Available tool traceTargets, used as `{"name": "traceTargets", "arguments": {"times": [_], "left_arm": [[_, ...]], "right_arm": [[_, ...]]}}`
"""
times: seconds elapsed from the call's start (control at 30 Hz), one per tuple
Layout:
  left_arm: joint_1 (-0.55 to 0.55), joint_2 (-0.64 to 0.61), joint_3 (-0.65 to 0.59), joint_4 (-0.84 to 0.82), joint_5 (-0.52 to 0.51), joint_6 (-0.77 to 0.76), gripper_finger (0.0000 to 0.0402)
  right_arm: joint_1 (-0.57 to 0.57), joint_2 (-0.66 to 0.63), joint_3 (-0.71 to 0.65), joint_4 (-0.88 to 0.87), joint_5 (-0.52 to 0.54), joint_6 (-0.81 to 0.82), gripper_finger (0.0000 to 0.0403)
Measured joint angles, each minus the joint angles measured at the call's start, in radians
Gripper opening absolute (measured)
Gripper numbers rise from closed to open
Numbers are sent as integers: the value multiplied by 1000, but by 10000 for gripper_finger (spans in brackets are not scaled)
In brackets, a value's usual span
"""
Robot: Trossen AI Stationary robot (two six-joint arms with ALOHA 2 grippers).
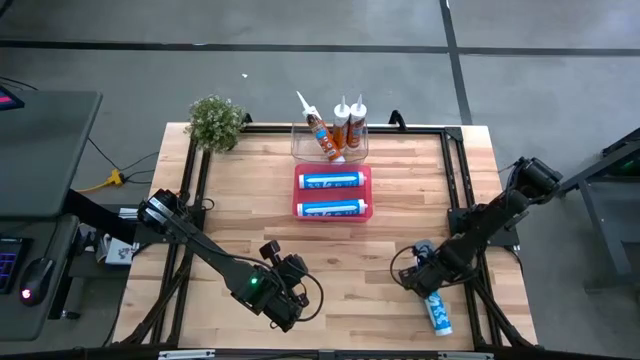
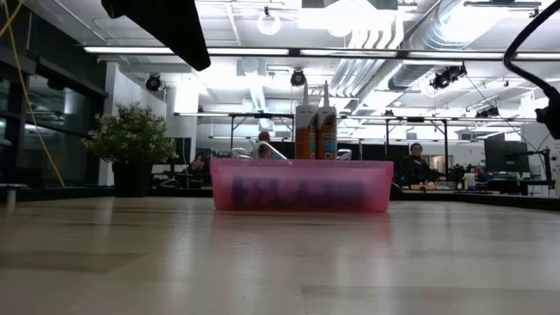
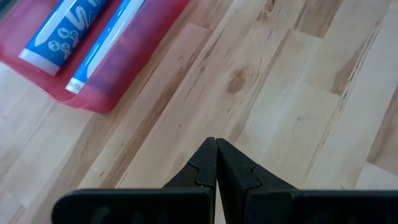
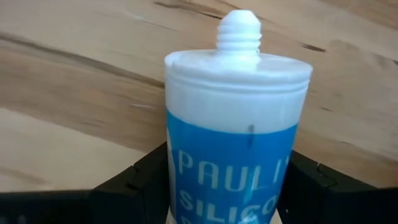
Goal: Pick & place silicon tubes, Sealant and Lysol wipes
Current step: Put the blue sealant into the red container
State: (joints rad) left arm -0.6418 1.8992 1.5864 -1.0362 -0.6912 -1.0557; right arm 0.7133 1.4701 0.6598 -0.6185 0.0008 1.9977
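A blue-and-white silicone tube (image 1: 438, 312) lies near the table's front right corner. My right gripper (image 1: 428, 285) stands over its near-arm end and is shut on it; the right wrist view shows the tube (image 4: 233, 112) with its threaded white nozzle pointing away. My left gripper (image 1: 283, 262) is shut and empty over bare wood at the front centre, fingertips together (image 3: 216, 142). A red tray (image 1: 332, 192) at the centre holds two more blue tubes. A clear bin (image 1: 330, 140) behind it holds three orange sealant cartridges. My right gripper pinches the tube's blue body (image 4: 180, 168), below its white shoulder, between the two fingers (image 4: 140, 177), one on each side. The fingers lie along the tube, and its nozzle end sticks out past them. I cannot tell whether the tube is clear of the table.
A small potted plant (image 1: 215, 120) stands at the far left corner. Black frame rails (image 1: 455, 170) run along the table's left and right sides. Bare wood lies between the red tray and the front edge. In the low view the tray (image 2: 302, 185) stands mid-table.
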Motion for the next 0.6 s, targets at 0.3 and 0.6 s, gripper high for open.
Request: {"name": "traceTargets", "arguments": {"times": [0.3, 0.6], "left_arm": [[1, 0, 0, 2, 18, -3, 0], [1, 0, 0, 30, 23, -32, 0]], "right_arm": [[18, -44, 0, 98, 191, -76, 212], [-3, -114, 56, 98, 433, -281, 212]]}}
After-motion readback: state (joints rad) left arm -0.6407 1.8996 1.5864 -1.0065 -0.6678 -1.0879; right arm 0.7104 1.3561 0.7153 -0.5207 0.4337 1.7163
